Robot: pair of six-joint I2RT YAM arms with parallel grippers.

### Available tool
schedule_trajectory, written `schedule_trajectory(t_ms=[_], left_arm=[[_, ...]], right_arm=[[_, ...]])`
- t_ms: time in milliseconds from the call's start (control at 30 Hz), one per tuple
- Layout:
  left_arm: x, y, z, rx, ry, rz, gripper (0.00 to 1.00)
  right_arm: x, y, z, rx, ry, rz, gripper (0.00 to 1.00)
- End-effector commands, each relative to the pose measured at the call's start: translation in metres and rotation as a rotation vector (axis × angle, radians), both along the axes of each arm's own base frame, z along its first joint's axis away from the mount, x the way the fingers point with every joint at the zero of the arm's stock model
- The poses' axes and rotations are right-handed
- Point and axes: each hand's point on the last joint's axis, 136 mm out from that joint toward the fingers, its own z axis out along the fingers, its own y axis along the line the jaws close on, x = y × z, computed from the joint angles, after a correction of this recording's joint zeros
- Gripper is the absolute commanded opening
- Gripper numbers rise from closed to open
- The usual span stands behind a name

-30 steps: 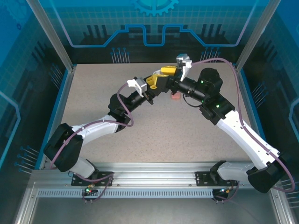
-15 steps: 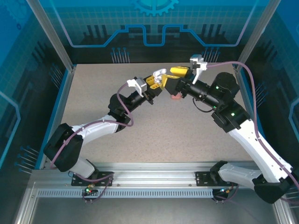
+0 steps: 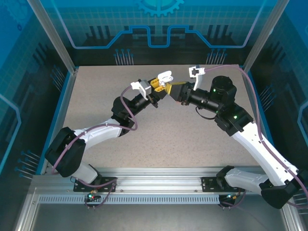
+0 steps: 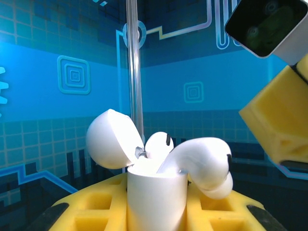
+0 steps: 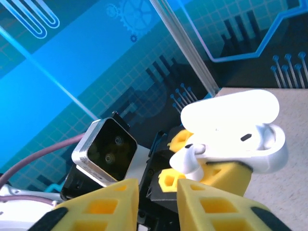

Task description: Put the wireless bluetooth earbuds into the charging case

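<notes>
My left gripper (image 4: 156, 214) is shut on the white charging case (image 4: 156, 197), held upright above the table with its lid (image 4: 108, 139) flipped open. One white earbud (image 4: 159, 144) sits in the case. A second white earbud (image 4: 204, 161) leans out over the rim, tilted, its stem partly in the case. From above, the case (image 3: 165, 77) shows at the left gripper (image 3: 161, 85), with my right gripper (image 3: 174, 90) just beside it. In the right wrist view, the right gripper (image 5: 158, 190) stands a little open and empty, short of the tilted earbud (image 5: 188, 161) and the case (image 5: 260, 149).
The left arm's wrist camera (image 5: 105, 151) hangs close in front of the right fingers. The right gripper's yellow finger (image 4: 279, 125) and its camera (image 4: 264, 24) loom at the right of the case. A blue-patterned wall with metal posts (image 3: 53, 38) rings the speckled table (image 3: 96, 91).
The right gripper pulled back from the case to the right, then came in lower beside it, its jaws narrowing. The left arm and the case have stayed still.
</notes>
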Motion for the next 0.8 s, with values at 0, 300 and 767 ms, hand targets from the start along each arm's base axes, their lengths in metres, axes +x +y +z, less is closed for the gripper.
schedule_trajectory(t_ms=[0, 300, 767], left_arm=[[-0.007, 0.004, 0.018, -0.044, -0.036, 0.001, 0.00], [-0.006, 0.004, 0.020, -0.046, -0.039, 0.001, 0.00], [-0.008, 0.003, 0.019, -0.042, -0.036, -0.008, 0.00]], right_arm=[[-0.010, 0.003, 0.011, 0.067, 0.027, 0.061, 0.23], [-0.019, 0.012, 0.002, 0.060, 0.062, 0.105, 0.19], [-0.004, 0.025, -0.013, 0.032, 0.090, 0.106, 0.18]])
